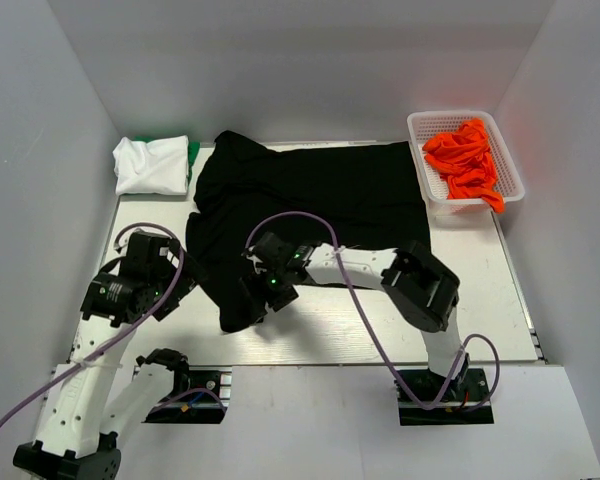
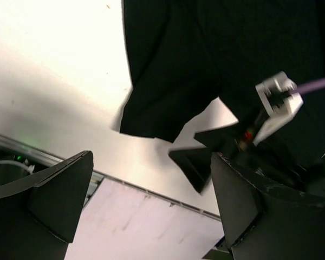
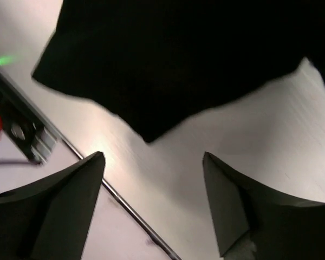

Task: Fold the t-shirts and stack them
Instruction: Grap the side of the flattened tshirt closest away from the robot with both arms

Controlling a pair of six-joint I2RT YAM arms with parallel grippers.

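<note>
Fold stage: we found left claw (image 2: 151,155) and right claw (image 3: 153,156) wide and empty, the black shirt (image 3: 179,54) just ahead; next, we judged, grip its edge.

The spread t-shirt (image 1: 320,190) was laid across the middle of the table (image 1: 480,320), back to the far edge. A folded t-shirt (image 1: 152,164) was parked in the far left corner, with another t-shirt (image 1: 193,155) tucked at its right edge. A basket (image 1: 510,160) was set far right, just beside the spread one, with bundled t-shirts (image 1: 465,160) heaped in it.
</note>
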